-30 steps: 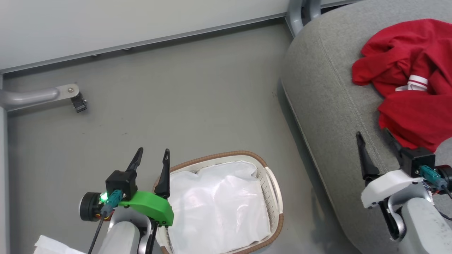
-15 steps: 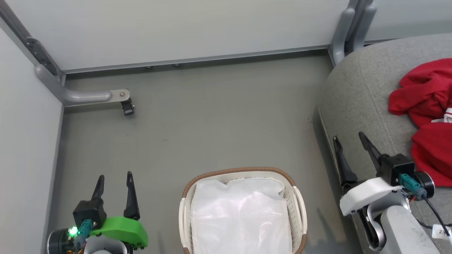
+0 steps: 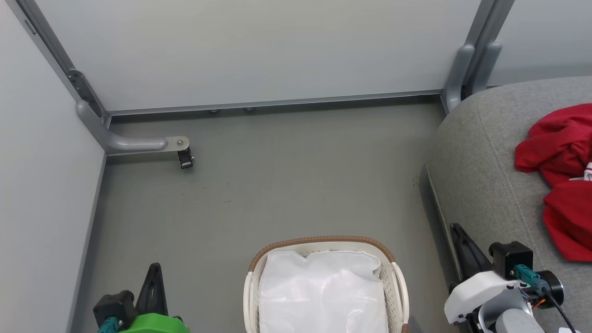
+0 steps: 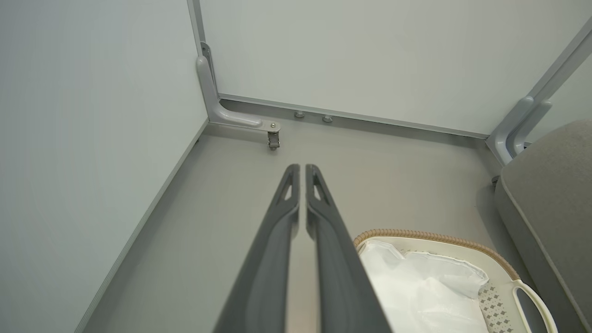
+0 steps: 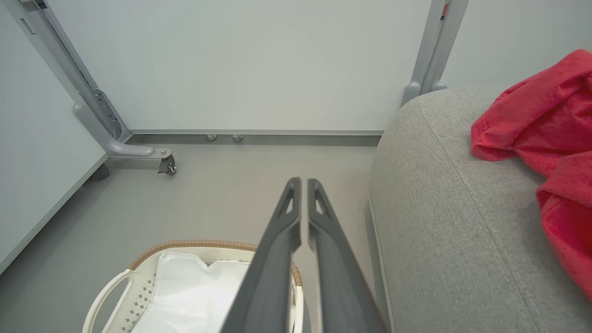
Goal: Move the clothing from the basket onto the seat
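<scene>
Head view puts the bright red soft clothing (image 3: 555, 152) with white striped trim heaped on the big grey fabric-upholstered sofa seat (image 3: 481, 185). It lies well apart from the oval cream perforated plastic basket (image 3: 323, 241) with its brown woven rim, which holds a white translucent plastic liner (image 3: 323, 296) and no red that I can see. My left gripper (image 4: 300, 167) and right gripper (image 5: 303, 181) each have their fingers drawn together on nothing. I judge the transfer done; the next move calls for no grasp, merely parking both arms clear.

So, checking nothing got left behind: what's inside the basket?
A crumpled white liner sheet covers what shows inside the basket; the red clothing lies on the seat. Anything under the sheet is hidden, and the basket's near end is out of frame.
</scene>
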Robot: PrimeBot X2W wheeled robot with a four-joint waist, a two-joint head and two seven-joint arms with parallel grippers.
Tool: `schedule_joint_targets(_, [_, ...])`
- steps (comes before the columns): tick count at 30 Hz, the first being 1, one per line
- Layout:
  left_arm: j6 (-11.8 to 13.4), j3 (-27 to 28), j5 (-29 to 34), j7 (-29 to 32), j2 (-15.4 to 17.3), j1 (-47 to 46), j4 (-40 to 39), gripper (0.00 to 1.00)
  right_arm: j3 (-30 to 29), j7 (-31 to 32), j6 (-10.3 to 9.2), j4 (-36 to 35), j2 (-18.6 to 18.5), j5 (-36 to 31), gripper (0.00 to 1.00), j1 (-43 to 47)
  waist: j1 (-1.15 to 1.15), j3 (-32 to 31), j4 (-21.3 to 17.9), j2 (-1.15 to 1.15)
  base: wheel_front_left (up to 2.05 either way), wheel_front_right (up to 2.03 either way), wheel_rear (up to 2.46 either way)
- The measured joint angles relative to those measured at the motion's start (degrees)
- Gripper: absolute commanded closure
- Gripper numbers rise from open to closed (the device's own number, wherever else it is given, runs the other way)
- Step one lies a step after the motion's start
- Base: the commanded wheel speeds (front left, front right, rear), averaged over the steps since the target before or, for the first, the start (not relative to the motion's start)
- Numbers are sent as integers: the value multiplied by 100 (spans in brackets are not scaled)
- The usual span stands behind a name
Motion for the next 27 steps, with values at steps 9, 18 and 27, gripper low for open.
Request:
schedule_joint_targets(9, [-35, 98, -816, 279, -7, -3, -22, 100, -108, 271, 0, -13, 25, 884, 100, 36, 0, -26, -13, 0, 0, 0, 0])
schedule_joint_targets(18, [-89, 180, -1692, 495, -7, -10, -171, 100, -196, 487, 0, -152, 41, 1798, 100, 37, 0, -52, -26, 0, 0, 0, 0])
schedule_joint_targets(27, [-137, 253, -2471, 702, -7, -35, -302, 100, -278, 702, 0, -263, 57, 2650, 100, 38, 0, -78, -39, 0, 0, 0, 0])
